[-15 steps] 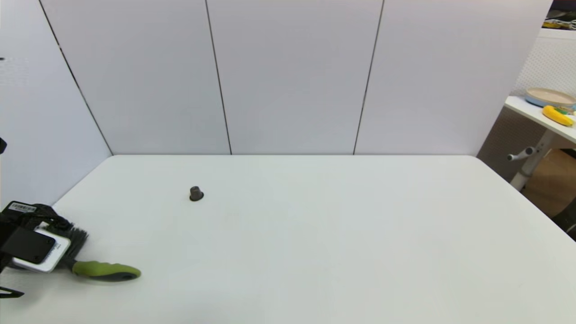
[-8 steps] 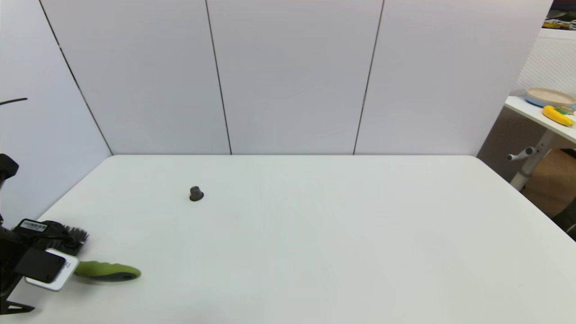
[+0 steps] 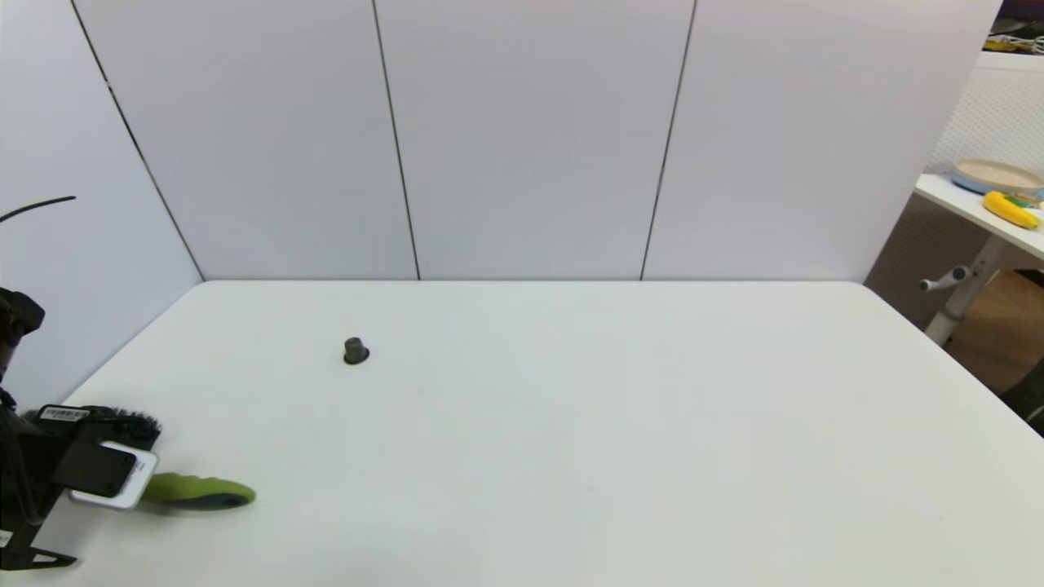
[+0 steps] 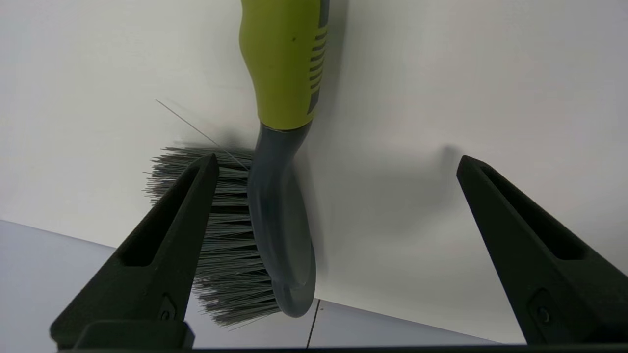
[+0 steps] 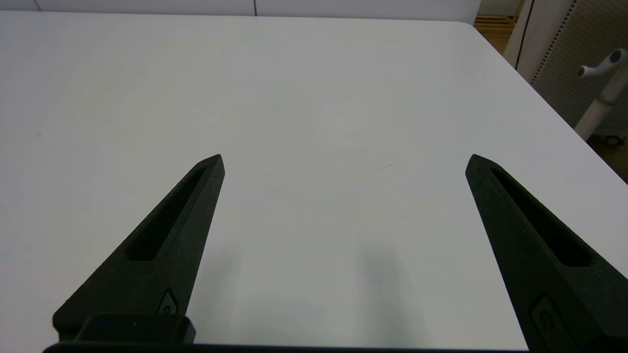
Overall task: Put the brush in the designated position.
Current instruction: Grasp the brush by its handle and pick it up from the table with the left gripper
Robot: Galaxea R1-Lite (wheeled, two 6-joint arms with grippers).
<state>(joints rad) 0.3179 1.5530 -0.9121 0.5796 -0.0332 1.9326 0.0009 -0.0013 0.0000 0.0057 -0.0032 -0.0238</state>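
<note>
The brush (image 3: pixel 196 492) lies on its side near the table's front left corner, lime-green handle (image 4: pixel 284 63) pointing toward the table's middle. Its dark grey head (image 4: pixel 282 230) and bristles (image 4: pixel 230 235) lie close to the table's left edge. My left gripper (image 4: pixel 336 162) hangs open over the head. One finger (image 4: pixel 167 235) is in front of the bristles, the other (image 4: pixel 530 250) over bare table, and neither touches the brush. My right gripper (image 5: pixel 343 159) is open over bare table and holds nothing; it is out of the head view.
A small dark grey knob (image 3: pixel 356 350) stands on the white table (image 3: pixel 571 424) at the back left. White wall panels close off the back and left sides. A side table with a plate (image 3: pixel 997 174) and a yellow item stands off to the far right.
My left wrist has sunk and shifted slightly right over the brush head, covering more of the bristles. The brush and the knob have not moved.
</note>
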